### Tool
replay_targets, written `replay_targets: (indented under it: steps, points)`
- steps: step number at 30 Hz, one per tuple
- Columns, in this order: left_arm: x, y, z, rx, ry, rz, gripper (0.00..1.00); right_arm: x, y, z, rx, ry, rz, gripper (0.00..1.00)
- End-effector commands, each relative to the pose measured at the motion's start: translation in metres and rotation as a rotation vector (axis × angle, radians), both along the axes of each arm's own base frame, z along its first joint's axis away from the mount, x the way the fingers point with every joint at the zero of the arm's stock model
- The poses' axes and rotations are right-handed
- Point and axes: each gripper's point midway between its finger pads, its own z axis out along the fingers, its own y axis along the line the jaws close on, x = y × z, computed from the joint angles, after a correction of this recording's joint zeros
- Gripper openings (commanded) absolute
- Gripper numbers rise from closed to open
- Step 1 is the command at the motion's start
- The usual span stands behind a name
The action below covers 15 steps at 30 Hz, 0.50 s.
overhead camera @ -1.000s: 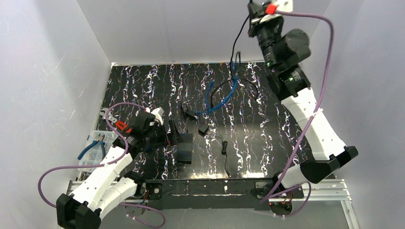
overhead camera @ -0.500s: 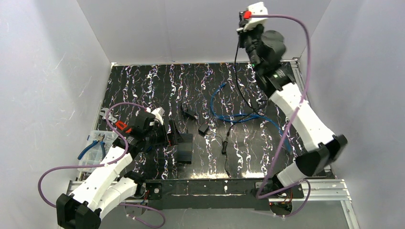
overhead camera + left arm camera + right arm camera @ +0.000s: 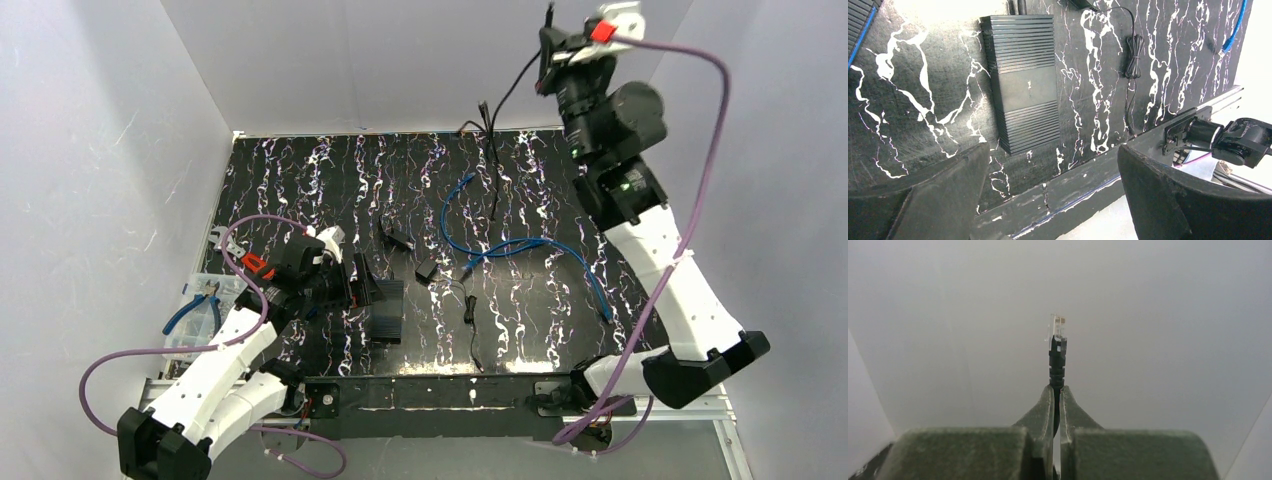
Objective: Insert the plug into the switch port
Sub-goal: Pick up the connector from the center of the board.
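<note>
The switch (image 3: 386, 311) is a black ribbed box lying flat on the marbled mat near the front edge; it also shows in the left wrist view (image 3: 1023, 90). My left gripper (image 3: 362, 287) is open and empty, low beside the switch's left side, its fingers (image 3: 928, 200) spread wide. My right gripper (image 3: 548, 48) is raised high at the back, shut on a black cable (image 3: 492, 150) that hangs down to the mat. In the right wrist view the clear plug (image 3: 1057, 329) sticks straight out past the right gripper (image 3: 1057, 390), against the white wall.
A blue cable (image 3: 510, 246) lies looped on the mat at centre right. Small black adapters (image 3: 426, 271) and a thin bundled black lead (image 3: 469, 310) lie beside the switch. Blue-handled pliers (image 3: 194, 306) rest in a clear tray off the mat's left edge.
My right arm swung left, then back right and up, still holding the black cable. The blue cable dropped flat onto the mat. My left arm has not moved.
</note>
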Motion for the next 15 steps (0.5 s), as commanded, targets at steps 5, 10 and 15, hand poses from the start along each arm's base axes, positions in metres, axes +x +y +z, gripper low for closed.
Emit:
replay_targets:
  steps: [5,10,15]
  points:
    - [-0.004,0.009,0.008,0.027,-0.034,-0.006,0.99,0.044,-0.002,-0.039,0.216,0.125,0.104,0.01]
    - [-0.003,0.009,0.014,0.014,-0.058,0.001,0.99,0.009,-0.038,0.015,0.324,0.014,0.098,0.01]
    - [0.000,0.001,0.012,-0.012,-0.041,-0.010,0.99,0.053,0.002,-0.106,0.201,0.395,0.177,0.01]
